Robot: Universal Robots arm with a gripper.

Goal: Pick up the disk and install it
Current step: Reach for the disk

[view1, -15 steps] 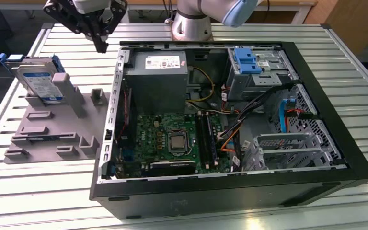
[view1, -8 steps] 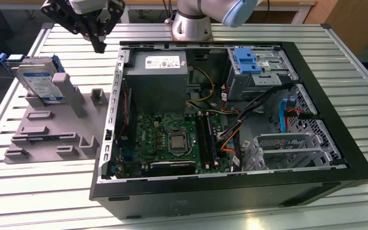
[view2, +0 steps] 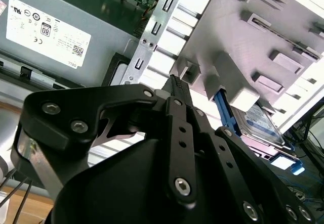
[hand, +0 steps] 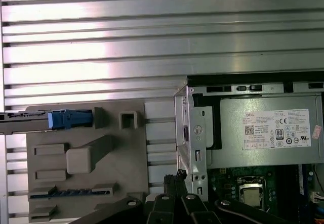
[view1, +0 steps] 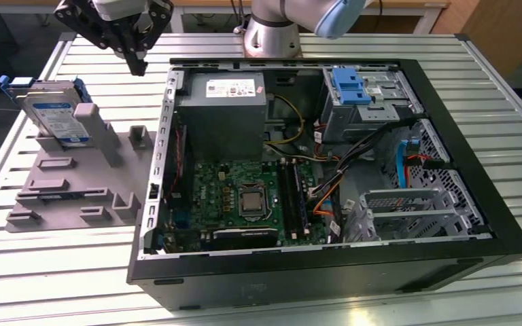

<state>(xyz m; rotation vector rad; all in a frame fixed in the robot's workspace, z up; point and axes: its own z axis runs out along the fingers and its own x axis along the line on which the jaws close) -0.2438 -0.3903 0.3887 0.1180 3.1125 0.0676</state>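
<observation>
- Silver disk (view1: 55,114) stands on edge in the grey stand (view1: 68,185).
- The gripper (view1: 138,67) hangs over the stand's edge, apart from the disk, jaws closed on nothing.

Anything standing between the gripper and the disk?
Nothing visible. The gripper hangs beside the computer case; the disk stands in the grey fixture on the exterior view's left, its top edge uncovered.

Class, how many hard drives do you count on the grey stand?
1 for certain: the disk leans on the stand at the exterior view's left; another may hide behind it.
</observation>
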